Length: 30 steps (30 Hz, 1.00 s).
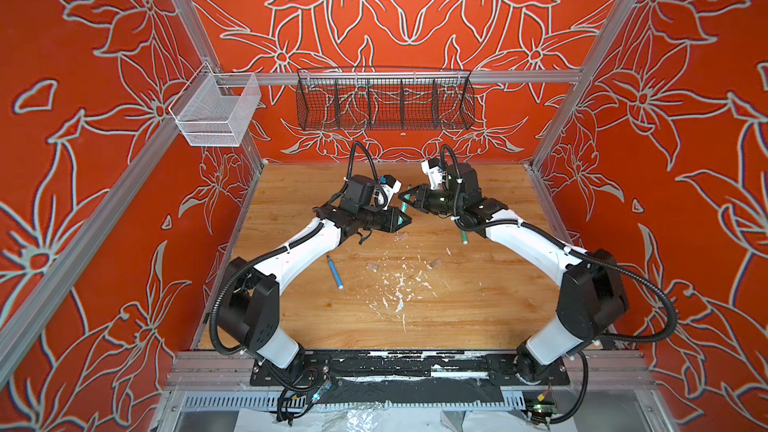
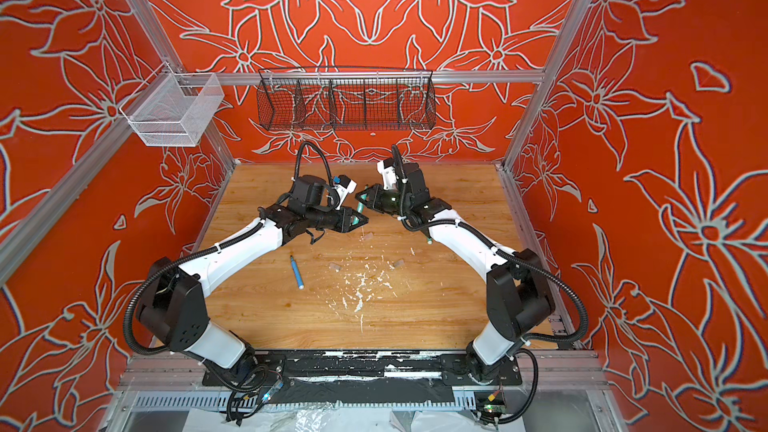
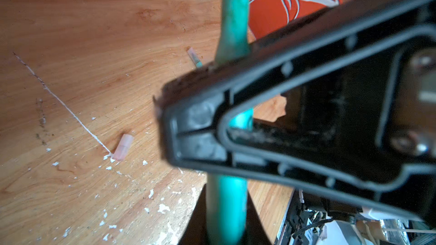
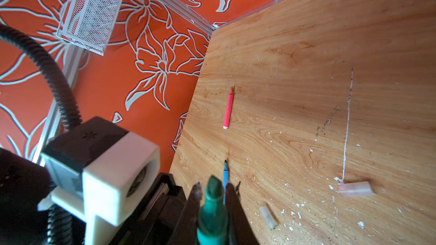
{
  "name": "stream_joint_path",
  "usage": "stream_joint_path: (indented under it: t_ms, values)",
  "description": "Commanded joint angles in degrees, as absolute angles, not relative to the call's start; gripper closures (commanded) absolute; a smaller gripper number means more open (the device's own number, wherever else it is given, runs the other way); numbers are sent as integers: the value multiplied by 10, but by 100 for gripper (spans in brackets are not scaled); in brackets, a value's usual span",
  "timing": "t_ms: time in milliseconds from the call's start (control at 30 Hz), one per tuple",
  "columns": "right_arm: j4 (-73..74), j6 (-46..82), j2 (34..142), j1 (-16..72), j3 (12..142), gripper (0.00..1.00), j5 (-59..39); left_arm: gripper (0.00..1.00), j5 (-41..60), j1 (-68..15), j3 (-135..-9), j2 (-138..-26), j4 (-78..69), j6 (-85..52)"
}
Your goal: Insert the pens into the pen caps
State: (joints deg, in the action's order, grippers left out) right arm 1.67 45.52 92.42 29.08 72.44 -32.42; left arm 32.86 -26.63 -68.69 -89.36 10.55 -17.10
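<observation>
Nearest, in the lower middle of both top views, a thin blue marker pen (image 1: 334, 272) lies uncapped on the scratched wooden tabletop (image 1: 457, 317), beside a scatter of white paint flecks. Just beyond it, three stubby translucent greyish-tan pen caps (image 1: 374, 266) rest loose and apart from one another, none of them on a pen, within reach of either arm.

Farther up, at frame centre, the black left gripper (image 1: 404, 219) and black right gripper (image 1: 408, 198) meet tip to tip. Each is pressed together on the same thin green marker pen (image 3: 234, 20), which is lifted off the wood. The double pinch reads as a handover or re-grip: one arm steadies the barrel so the other can take a better hold. That would leave the bare dark tip, which juts past the right gripper in the right wrist view, free for a cap.

Under the right arm lies a second green pen (image 1: 462, 236); the left wrist view suggests its tip already wears a cap. A red-pink pen (image 4: 228, 108) shows only in the right wrist view, uncapped, beyond the blue one.
</observation>
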Motion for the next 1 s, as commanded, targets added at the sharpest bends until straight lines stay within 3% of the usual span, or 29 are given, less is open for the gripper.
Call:
stream_joint_path:
  t_ms: [0,67,167,267,333,600,967]
  values:
    - [35,467,907,297,714,100,-329,95,325,-265,-674,-862,57,-180]
    - [35,467,906,297,713,100,-327,100,318,-265,-668,-856,49,-181]
    - [36,467,902,296,711,100,-330,100,306,-264,-655,-846,33,-180]
    - [16,454,884,297,713,68,-325,100,287,-264,-632,-834,7,-172]
    - [-15,433,864,296,720,63,-311,100,271,-265,-615,-824,-13,-159]
    - [-164,336,743,296,691,57,-164,100,230,-267,-541,-780,-108,-108]
    - [-358,277,757,294,641,56,-9,100,175,-334,-553,-753,-113,-19]
